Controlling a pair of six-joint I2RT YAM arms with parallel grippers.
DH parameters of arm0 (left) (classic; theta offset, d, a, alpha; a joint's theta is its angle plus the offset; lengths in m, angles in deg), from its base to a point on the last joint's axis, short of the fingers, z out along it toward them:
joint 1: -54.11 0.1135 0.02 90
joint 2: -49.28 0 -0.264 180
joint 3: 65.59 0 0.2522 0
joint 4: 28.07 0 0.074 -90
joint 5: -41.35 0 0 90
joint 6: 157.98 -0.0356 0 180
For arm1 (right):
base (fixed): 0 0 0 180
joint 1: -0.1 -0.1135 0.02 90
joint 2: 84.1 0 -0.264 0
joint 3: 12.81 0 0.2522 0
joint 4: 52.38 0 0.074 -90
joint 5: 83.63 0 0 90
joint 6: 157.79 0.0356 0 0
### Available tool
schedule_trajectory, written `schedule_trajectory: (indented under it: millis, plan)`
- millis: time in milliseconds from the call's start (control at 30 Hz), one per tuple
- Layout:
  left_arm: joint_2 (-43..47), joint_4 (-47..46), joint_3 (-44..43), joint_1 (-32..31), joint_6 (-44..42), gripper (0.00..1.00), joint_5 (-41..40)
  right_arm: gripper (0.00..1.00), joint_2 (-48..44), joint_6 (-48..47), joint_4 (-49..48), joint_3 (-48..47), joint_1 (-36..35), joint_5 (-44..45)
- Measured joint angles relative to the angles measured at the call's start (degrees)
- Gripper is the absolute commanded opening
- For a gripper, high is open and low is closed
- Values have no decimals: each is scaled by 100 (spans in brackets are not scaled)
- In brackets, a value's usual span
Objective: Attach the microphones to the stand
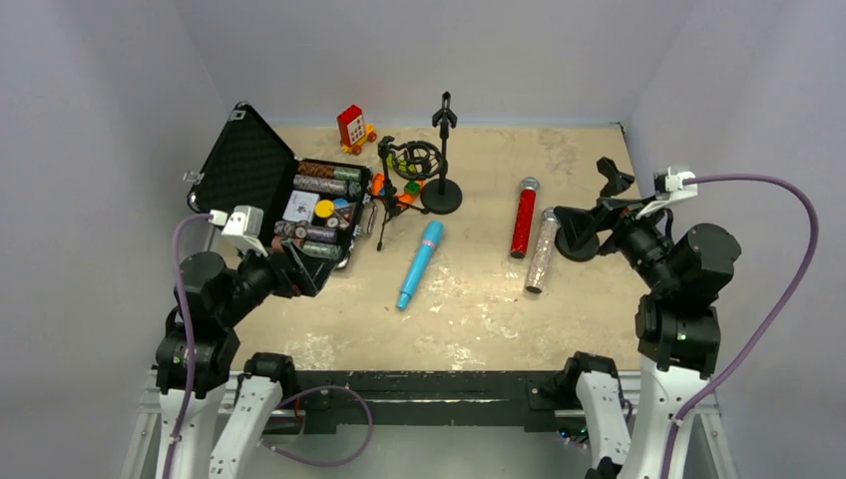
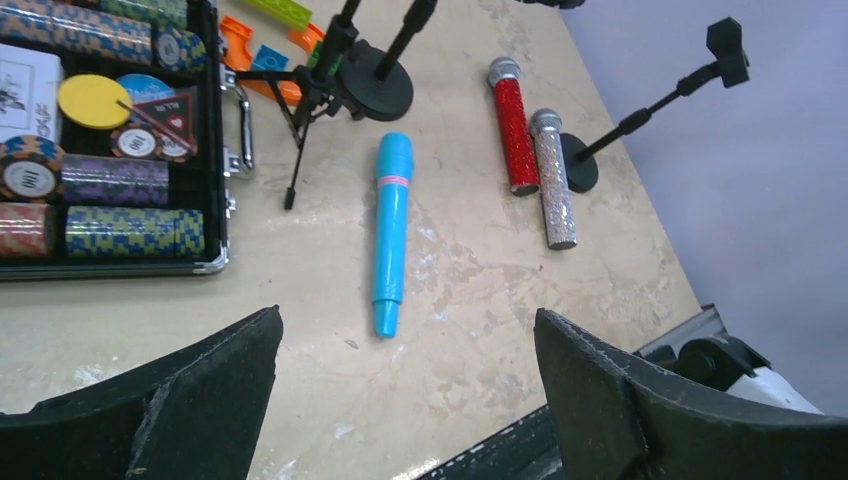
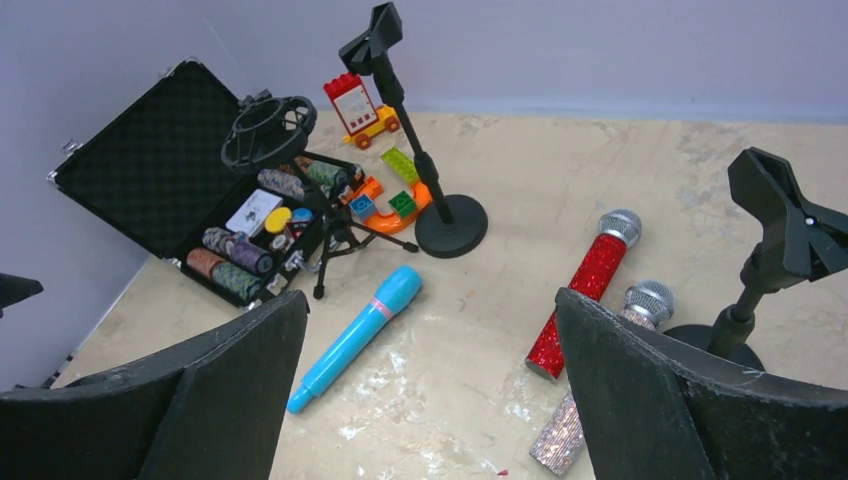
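Grabbing the cyan-blue microphone [image 1: 419, 264] mid-body looks smartest imo; left pincer [image 2: 405, 325] and right pincer [image 3: 430, 300] both gape empty, so line it up with the centre stand [image 1: 444, 150] clip.

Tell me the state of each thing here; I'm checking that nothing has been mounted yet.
Blue microphone: lying flat, unmounted.
Red glitter microphone: lying flat, unmounted.
Silvery-pink microphone: lying flat beside the red one.
Middle stand: upright, clip empty.
Right stand: upright, clip empty.
Case: open.
Left gripper: open, empty.
Right gripper: open, empty.
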Motion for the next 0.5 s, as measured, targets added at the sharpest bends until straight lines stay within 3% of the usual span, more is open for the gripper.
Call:
schedule_trajectory:
  millis: [267,400,500]
  plan:
    - [-184,44,72,-24,4,100,678,99,98,-227,-44,208,-11,-313]
    - [-247,170,76,-227,-37,100,695,99,286,-1178,-50,463,-345,-1327]
    - [-387,271,68,-925,-57,100,275,99,507,-2138,221,542,-625,-1818]
